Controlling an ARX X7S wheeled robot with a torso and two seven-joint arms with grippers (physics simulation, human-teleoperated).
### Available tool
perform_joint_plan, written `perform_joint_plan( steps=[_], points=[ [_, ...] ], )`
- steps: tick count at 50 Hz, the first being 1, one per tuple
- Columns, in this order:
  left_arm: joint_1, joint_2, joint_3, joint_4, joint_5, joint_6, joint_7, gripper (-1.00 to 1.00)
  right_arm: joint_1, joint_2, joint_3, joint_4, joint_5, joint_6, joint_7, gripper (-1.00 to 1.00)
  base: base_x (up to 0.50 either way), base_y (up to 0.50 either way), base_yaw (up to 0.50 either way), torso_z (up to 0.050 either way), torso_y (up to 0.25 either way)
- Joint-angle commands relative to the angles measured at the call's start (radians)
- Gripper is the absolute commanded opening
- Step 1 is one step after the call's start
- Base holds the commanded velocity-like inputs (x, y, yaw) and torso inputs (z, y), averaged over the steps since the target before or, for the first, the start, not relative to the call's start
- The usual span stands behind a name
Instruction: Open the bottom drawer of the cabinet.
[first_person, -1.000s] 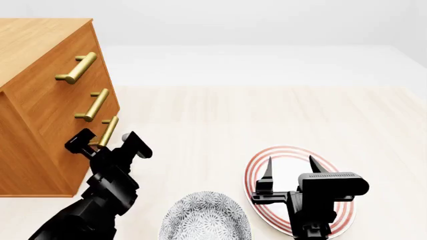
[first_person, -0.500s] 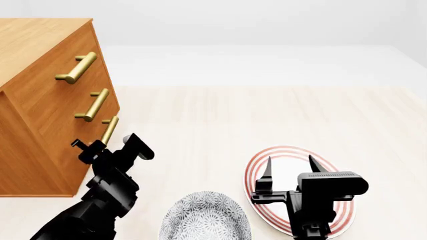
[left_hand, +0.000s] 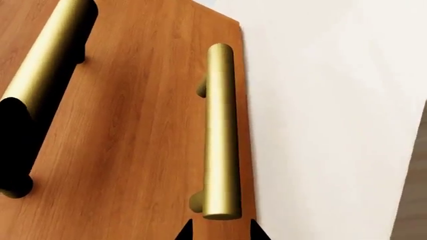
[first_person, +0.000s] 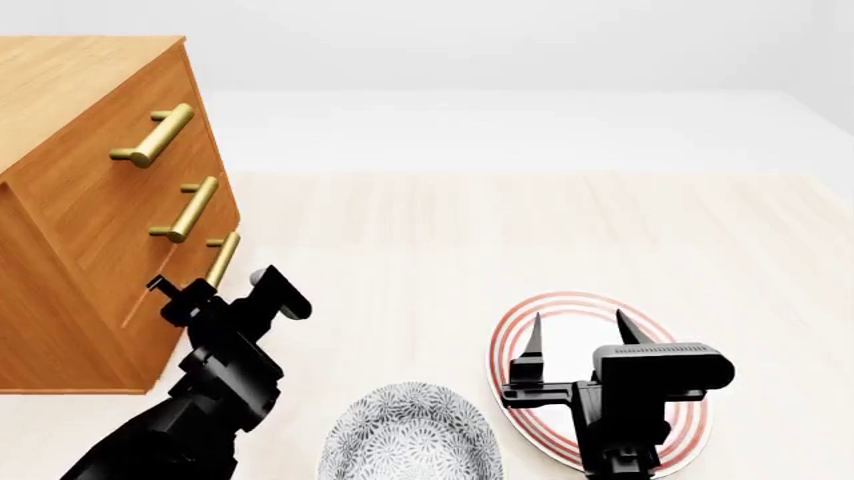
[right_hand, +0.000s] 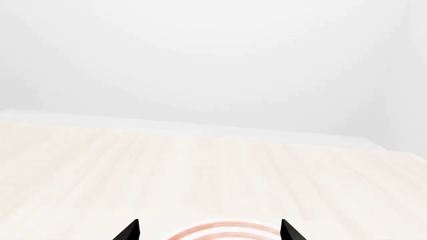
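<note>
The orange-brown cabinet (first_person: 80, 200) stands at the left with three gold bar handles. The bottom drawer (first_person: 150, 325) has just begun to come out past the fronts above it, and its handle (first_person: 222, 258) is the lowest. My left gripper (first_person: 220, 290) is closed on that handle's lower end. In the left wrist view the bottom handle (left_hand: 221, 130) runs away from my left gripper (left_hand: 221, 231), its near end gripped between the two fingertips. My right gripper (first_person: 579, 325) is open and empty above a plate, and also shows in the right wrist view (right_hand: 209, 232).
A white plate with red rings (first_person: 527, 345) lies on the pale wood floor under the right gripper. A grey patterned bowl (first_person: 411, 438) sits at the front centre. The middle drawer's handle (left_hand: 47, 65) runs beside the bottom one.
My left gripper has closed on the bottom handle and moved slightly right, starting to pull the drawer out. The right arm has barely moved.
</note>
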Motion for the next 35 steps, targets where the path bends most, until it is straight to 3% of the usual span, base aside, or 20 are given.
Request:
perform_joint_plan(
  steps=[1, 23, 30, 35],
  points=[
    [-0.050, 0.058, 0.104, 0.001, 0.067, 0.011, -0.009, -1.00, 0.001, 0.003, -0.005, 0.002, 0.005, -0.003, 0.004, 1.00, 0.02, 0.00, 0.00, 0.000, 0.000],
    [-0.070, 0.118, 0.161, 0.033, 0.008, -0.020, 0.007, -1.00, 0.002, 0.013, -0.005, 0.003, 0.017, -0.009, 0.012, 1.00, 0.01, 0.00, -0.01, 0.000, 0.000],
    [-0.010, 0.023, 0.177, 0.397, 0.005, -0.241, 0.000, -1.00, 0.000, 0.015, -0.003, 0.009, 0.022, -0.018, 0.014, 1.00, 0.01, 0.00, -0.01, 0.000, 0.000],
    [0.009, -0.001, 0.185, 0.527, 0.009, -0.319, -0.010, -1.00, -0.002, 0.017, -0.004, 0.009, 0.024, -0.023, 0.015, 1.00, 0.00, 0.00, 0.00, 0.000, 0.000]
  ],
)
